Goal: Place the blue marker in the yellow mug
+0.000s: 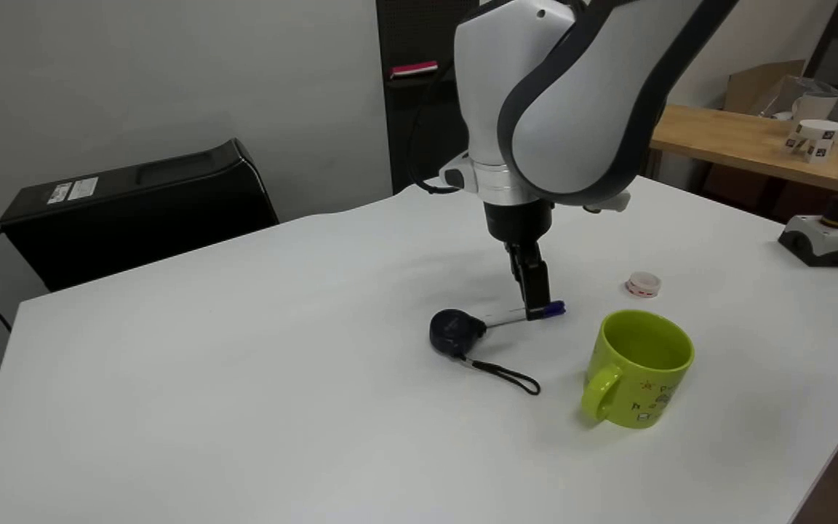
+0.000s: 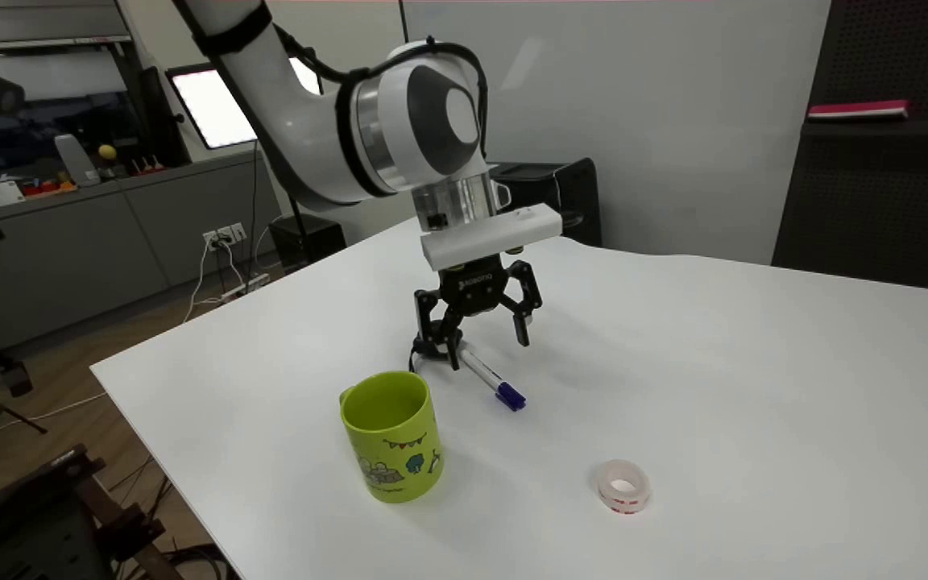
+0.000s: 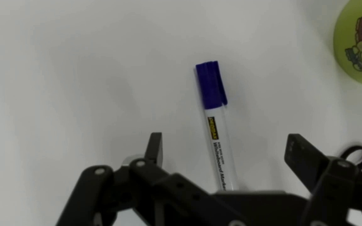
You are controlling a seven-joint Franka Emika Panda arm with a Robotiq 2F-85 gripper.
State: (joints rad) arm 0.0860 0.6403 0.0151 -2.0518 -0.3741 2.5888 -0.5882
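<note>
On the table (image 2: 754,435), the blue marker (image 3: 215,125) is shown in the wrist view lying between the 2 widely parted, unclenched fingers (image 3: 303,157) of the gripper (image 2: 489,353), with the barrel end pointed toward the dark tape measure (image 1: 452,331), while the yellow mug (image 2: 399,459) is seen upright near the capped end.

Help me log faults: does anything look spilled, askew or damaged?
Nothing stands out: the yellow mug stands upright, the blue marker lies capped on the white table, and no spill or damage shows.

the wrist view crops the yellow mug (image 3: 360,40), and the end effector (image 3: 226,142) hides one end of the blue marker (image 3: 217,127).
</note>
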